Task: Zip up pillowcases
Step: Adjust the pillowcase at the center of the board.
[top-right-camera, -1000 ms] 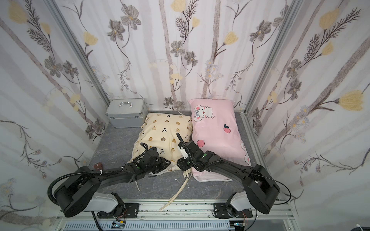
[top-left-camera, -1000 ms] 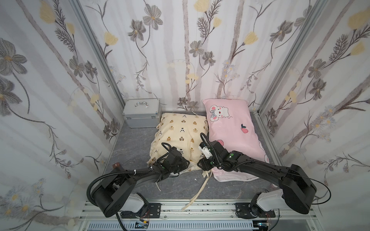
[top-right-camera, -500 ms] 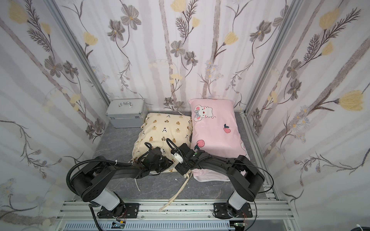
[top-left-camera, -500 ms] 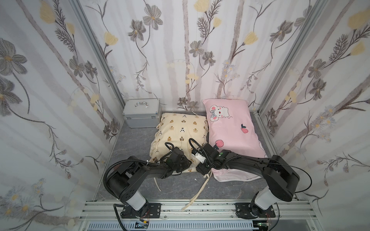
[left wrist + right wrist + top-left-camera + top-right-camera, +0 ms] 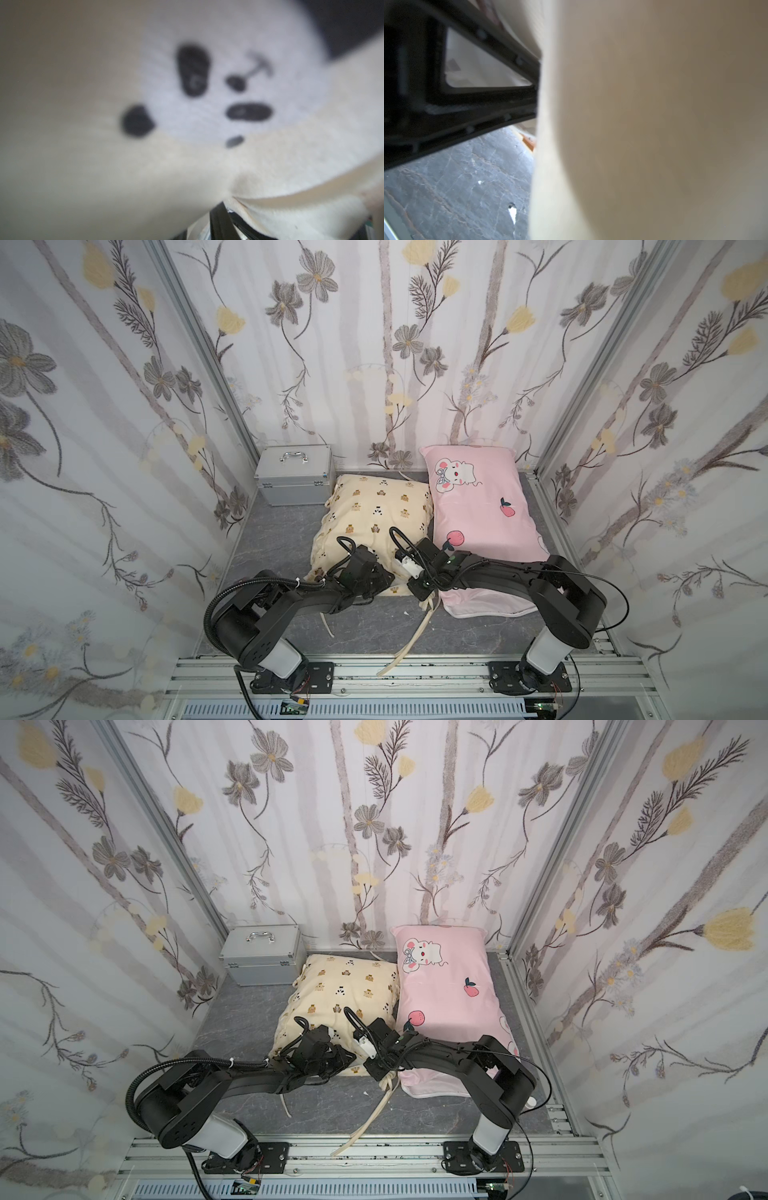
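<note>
End effectors number two: left end effector (image 5: 380, 578) and right end effector (image 5: 417, 587) meet at the cream pillowcase's (image 5: 374, 506) near edge on the counter (image 5: 274, 539) in both top views. Jaws are hidden, so I cannot tell their grip. One pink pillowcase (image 5: 486, 506) lies alongside. Left wrist: cream pillowcase, blurred. Right wrist: one black finger (image 5: 477, 97), cream pillowcase hiding the rest.

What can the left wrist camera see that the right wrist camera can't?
Only the left wrist camera shows a blurry panda face printed on the cloth. Only the right wrist camera shows the grey table. Both are pressed close to the cream pillow, which fills much of each picture.
</note>
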You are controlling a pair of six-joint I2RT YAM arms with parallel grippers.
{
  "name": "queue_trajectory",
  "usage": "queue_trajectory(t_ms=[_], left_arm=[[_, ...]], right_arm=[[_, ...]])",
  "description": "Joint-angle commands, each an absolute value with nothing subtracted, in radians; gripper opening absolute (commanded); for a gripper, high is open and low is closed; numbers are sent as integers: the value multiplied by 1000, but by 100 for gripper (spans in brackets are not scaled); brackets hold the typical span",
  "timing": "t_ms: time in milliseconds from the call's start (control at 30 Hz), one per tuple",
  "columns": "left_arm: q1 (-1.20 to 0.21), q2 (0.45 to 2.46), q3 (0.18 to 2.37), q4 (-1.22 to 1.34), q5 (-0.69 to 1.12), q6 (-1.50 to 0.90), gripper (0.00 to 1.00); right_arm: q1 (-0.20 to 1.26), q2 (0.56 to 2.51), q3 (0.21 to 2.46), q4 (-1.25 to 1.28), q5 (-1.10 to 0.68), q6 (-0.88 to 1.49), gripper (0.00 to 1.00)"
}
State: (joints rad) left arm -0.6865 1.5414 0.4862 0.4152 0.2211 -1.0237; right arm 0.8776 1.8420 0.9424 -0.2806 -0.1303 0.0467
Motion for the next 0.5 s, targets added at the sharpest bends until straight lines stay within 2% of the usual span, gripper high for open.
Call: queue_trajectory(t_ms=[0,100,167,267,333,467], left_arm=[[-684,1554,484,435,207,-1029,20],[-684,1562,485,440,210,-1029,20],[-684,1559,485,440,209,-1029,20],[-684,1517,472,438,192,-1023,21],[-684,1460,461,421,182,-1008,28],[-685,1296,486,228,173,-952,41]], right_arm=[[875,1812,918,-225,-215,84,17],[868,1805,907,-196,-244,96,14],[864,1798,901,-184,-263,107,0],[838,1773,888,-158,-334,158,0],[820,1746,879,-145,-378,198,0],[803,1703,877,-139,-434,270,0]])
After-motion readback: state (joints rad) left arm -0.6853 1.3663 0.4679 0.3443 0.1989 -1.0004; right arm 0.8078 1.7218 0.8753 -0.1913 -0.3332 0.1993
